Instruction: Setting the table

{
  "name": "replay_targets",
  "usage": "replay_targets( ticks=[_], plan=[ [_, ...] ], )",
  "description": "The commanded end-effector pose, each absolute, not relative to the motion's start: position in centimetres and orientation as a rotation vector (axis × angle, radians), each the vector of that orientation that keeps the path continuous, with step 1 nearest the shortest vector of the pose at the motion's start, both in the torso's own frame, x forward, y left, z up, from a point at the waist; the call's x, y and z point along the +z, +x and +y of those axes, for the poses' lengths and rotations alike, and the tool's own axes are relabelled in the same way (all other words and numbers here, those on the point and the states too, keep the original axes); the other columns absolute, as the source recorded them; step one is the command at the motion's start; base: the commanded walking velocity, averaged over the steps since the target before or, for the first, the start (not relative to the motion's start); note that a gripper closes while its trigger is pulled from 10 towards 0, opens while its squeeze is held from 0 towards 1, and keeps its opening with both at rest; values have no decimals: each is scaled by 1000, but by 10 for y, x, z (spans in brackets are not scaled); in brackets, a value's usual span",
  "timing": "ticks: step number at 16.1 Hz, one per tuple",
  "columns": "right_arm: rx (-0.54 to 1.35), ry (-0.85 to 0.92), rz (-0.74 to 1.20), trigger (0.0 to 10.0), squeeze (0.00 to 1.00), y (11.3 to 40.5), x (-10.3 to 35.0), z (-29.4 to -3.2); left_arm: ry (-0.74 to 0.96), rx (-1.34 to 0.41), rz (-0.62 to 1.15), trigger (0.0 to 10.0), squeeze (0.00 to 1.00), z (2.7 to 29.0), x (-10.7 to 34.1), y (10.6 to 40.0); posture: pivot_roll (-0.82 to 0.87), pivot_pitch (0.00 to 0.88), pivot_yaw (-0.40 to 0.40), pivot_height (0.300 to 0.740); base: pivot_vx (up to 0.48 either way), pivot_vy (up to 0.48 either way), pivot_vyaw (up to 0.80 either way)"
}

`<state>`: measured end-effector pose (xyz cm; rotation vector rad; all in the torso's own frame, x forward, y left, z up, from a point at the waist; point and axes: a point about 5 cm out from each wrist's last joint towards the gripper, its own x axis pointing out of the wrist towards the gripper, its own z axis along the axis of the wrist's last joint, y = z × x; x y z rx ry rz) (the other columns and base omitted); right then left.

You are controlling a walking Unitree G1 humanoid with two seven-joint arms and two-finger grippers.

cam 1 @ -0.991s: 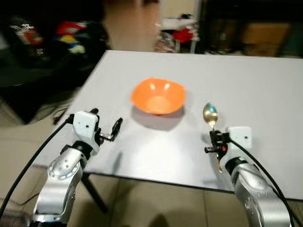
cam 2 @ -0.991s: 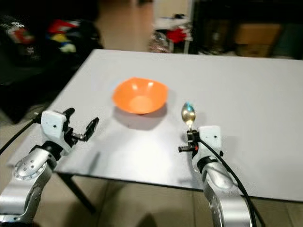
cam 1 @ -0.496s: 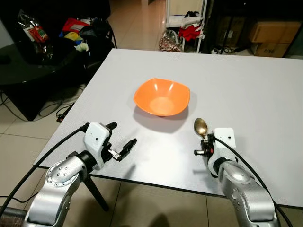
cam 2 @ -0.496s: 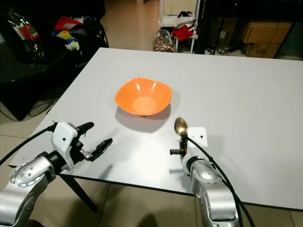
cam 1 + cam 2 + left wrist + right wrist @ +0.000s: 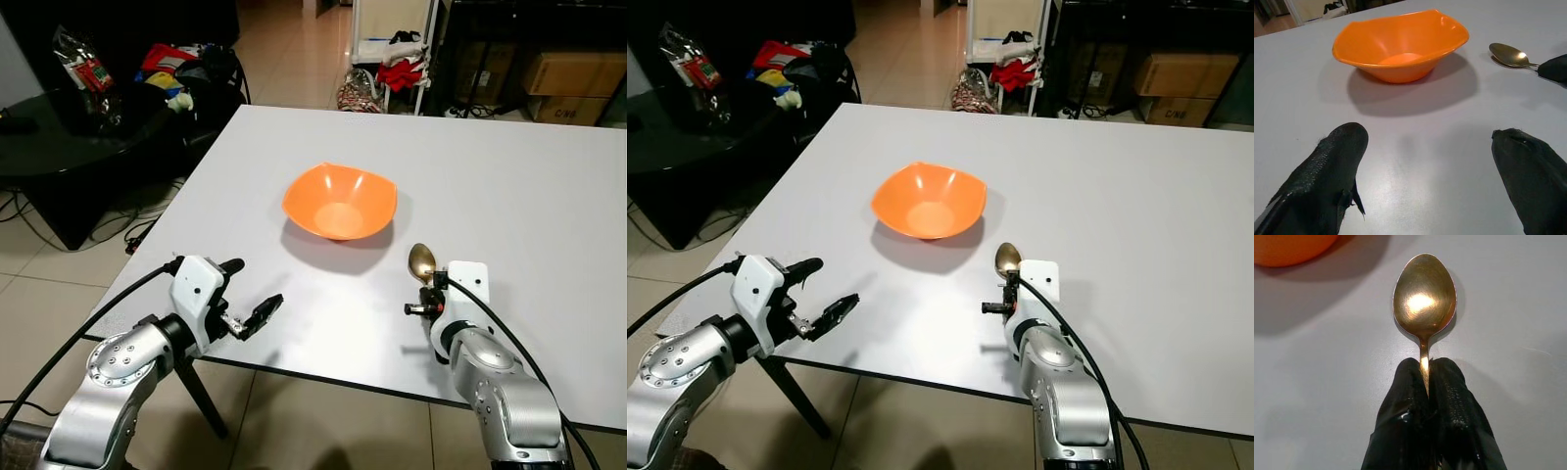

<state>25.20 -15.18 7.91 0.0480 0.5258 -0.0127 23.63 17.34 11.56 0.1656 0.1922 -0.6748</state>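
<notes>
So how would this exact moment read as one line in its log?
right gripper: shut on spoon | spoon: beside orange bowl | left gripper: open, idle | table: white

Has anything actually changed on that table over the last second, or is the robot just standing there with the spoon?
Yes, the right claw has lowered the spoon. The whole picture shifted and sharpened, which is the camera moving. The right claw stays shut on the gold spoon, low over the white table, beside the orange bowl. The left claw stays open and empty near the table's edge. Nothing was picked up or let go.
</notes>
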Motion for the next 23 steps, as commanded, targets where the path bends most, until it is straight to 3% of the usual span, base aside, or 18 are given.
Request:
replay_targets(
  ticks=[1,10,13,16,20,23],
  plan=[
    [-41,60,621,10000,1000,245,64,-154,175,-681,187,10000,0,175,120,236,83,0,57,740,0,0,0],
    [-22,63,401,10000,1000,224,134,-159,62,-500,52,10000,0,188,150,242,44,0,74,740,0,0,0],
    [44,-53,189,10000,1000,230,161,-158,13,-369,-13,10000,0,185,165,238,46,0,68,740,0,-239,0],
    [43,-89,98,10000,1000,231,169,-164,19,-317,19,10000,0,180,156,235,46,0,67,740,0,-440,0],
    [151,23,108,10000,1000,230,162,-151,31,-164,25,10000,0,189,157,237,68,0,34,740,0,-172,309],
    [159,17,72,10000,1000,227,163,-147,49,-220,15,10000,0,182,157,239,43,0,63,740,0,0,800]
  ],
)
